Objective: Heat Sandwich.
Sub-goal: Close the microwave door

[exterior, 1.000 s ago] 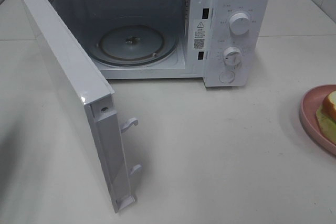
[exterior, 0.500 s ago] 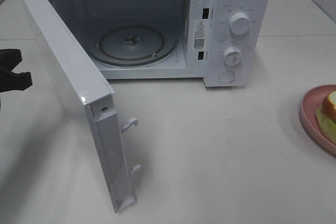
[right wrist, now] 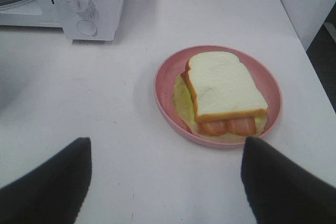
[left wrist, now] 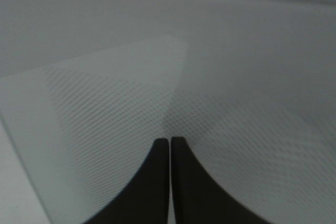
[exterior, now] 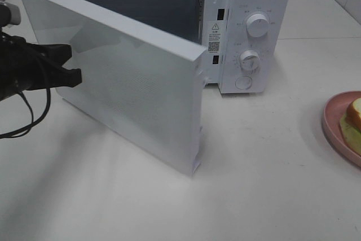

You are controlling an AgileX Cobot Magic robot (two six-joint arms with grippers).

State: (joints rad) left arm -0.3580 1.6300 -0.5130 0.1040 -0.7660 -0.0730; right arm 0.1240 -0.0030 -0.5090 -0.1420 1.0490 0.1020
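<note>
Sandwich (right wrist: 226, 92) on pink plate (right wrist: 164, 90), on tabletop (exterior: 265, 167) well right of microwave (exterior: 248, 26), not yet loaded. Above it, right pincer (right wrist: 165, 182) spread wide, empty, presumably readied for pickup. Left pincer (left wrist: 169, 142) pressed shut against door (exterior: 130, 88), apparently for pushing.

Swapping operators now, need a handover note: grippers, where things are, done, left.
Left gripper: shut, tips against the outer face of the microwave door, which stands partly closed.
Right gripper: open, empty, hovering short of the pink plate.
Sandwich: on the plate, on the table right of the microwave, not inside it.
Done: nothing loaded.
Left: reopen the door if needed, put the sandwich in, close it, set the dials.
</note>
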